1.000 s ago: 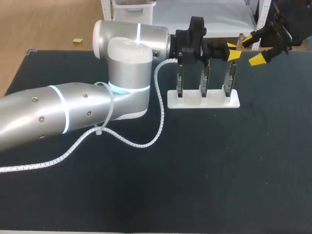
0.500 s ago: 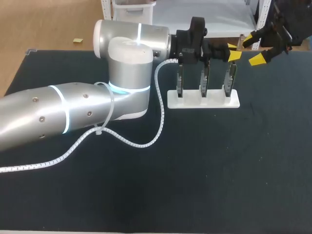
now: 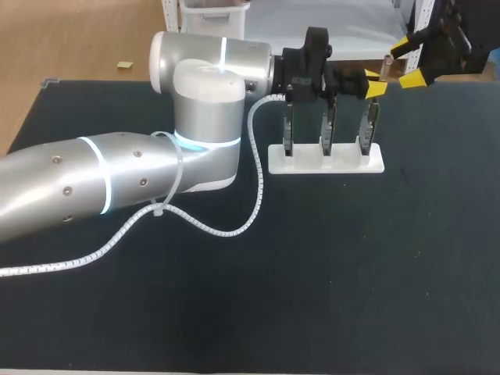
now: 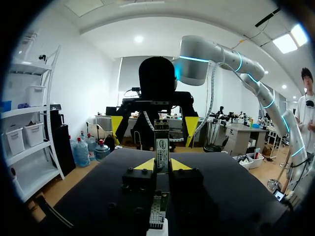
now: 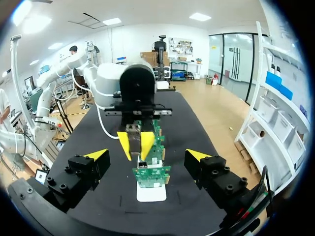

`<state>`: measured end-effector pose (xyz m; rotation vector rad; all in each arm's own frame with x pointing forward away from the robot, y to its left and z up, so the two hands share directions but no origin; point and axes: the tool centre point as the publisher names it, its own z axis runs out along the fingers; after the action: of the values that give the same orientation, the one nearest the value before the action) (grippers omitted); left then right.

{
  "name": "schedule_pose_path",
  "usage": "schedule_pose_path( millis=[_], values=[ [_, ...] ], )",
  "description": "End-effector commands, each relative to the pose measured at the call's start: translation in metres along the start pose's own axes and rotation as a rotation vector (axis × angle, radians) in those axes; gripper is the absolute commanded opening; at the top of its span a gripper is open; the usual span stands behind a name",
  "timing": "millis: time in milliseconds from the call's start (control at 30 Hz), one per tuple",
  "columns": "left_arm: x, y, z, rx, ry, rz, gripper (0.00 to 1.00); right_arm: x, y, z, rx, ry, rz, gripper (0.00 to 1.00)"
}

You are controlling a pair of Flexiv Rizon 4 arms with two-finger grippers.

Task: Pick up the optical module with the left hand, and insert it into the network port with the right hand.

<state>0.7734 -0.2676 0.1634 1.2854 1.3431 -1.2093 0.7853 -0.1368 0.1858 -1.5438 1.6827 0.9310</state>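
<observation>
Left jaws: clamped on the optical module (image 4: 161, 145), which projects forward past the yellow tips (image 4: 143, 164). Module location: 1 o'clock on the bench (image 3: 312, 297), above the white rack (image 3: 326, 159) of three circuit boards (image 3: 326, 125). Right jaws: wide apart, at 2 o'clock by the far edge, facing the module, not touching it.

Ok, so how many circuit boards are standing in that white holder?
3 circuit boards, upright in a row in the white holder: one at its left end, one in the middle, one at its right end, nearest the left end effector. None seems hidden.
</observation>
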Motion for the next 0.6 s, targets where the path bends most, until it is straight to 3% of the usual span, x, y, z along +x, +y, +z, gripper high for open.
schedule_pose_path(
  millis=[33,600],
  values=[
    [0.000,0.003,0.001,0.005,0.003,-0.001,0.00,-0.008,0.005,-0.003,0.001,-0.002,-0.006,1.00],
    [0.000,0.003,0.001,0.005,0.003,-0.001,0.00,-0.020,0.008,0.004,-0.037,-0.020,-0.028,1.00]
  ],
)
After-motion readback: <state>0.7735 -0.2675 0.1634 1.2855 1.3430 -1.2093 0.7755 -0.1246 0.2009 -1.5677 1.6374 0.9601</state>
